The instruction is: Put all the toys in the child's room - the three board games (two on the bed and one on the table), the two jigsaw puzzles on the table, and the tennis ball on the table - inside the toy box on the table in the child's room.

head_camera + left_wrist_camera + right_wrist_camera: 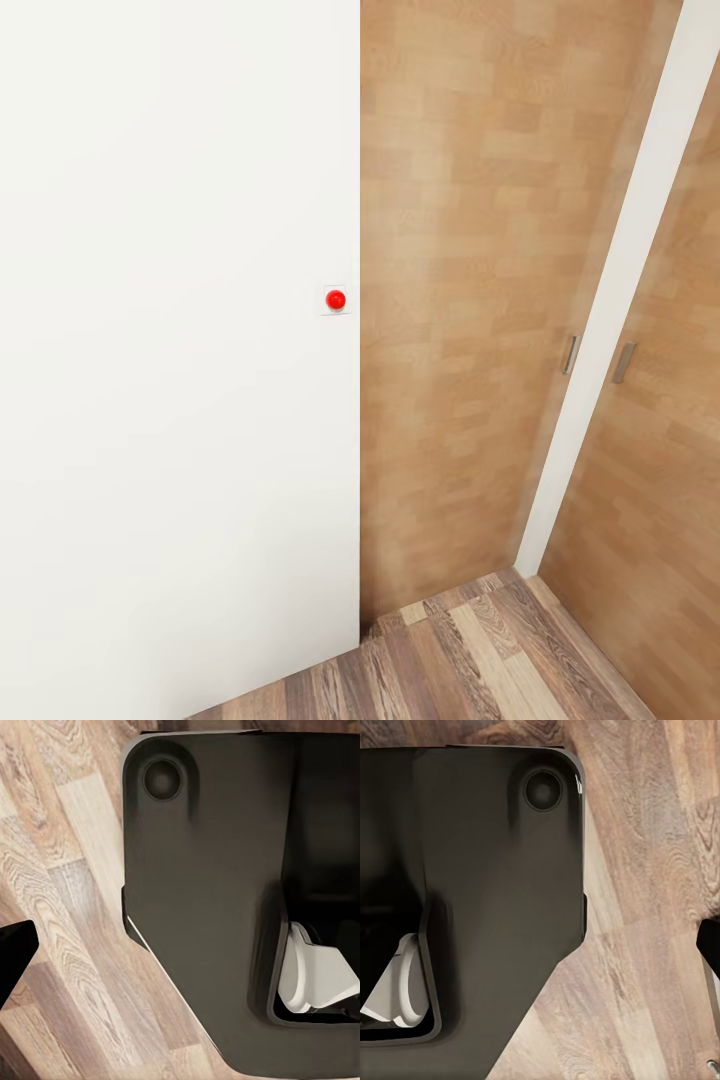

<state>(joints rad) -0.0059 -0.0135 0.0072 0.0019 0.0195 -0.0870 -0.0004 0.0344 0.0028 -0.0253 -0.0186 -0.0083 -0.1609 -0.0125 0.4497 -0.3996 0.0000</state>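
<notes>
The board games, jigsaw puzzles, tennis ball, toy box, bed and table are out of view. The head view faces a white wall panel (170, 350) with a small red button (336, 298) near its edge. In the left wrist view one dark fingertip (13, 952) of my left gripper hangs over the wood floor (67, 870) beside my dark base (210, 885). The right wrist view has a dark fingertip (711, 945) of my right gripper above the floor, next to the base (495, 870). Nothing shows between the fingers.
Right of the white panel stand wood-veneer doors (460, 300) with two small grey handles (569, 354) (624, 362) and a white strip (620, 280) between them. They meet in a tight corner over striped wood floor (480, 660). A white wheel part (315, 979) sits in the base.
</notes>
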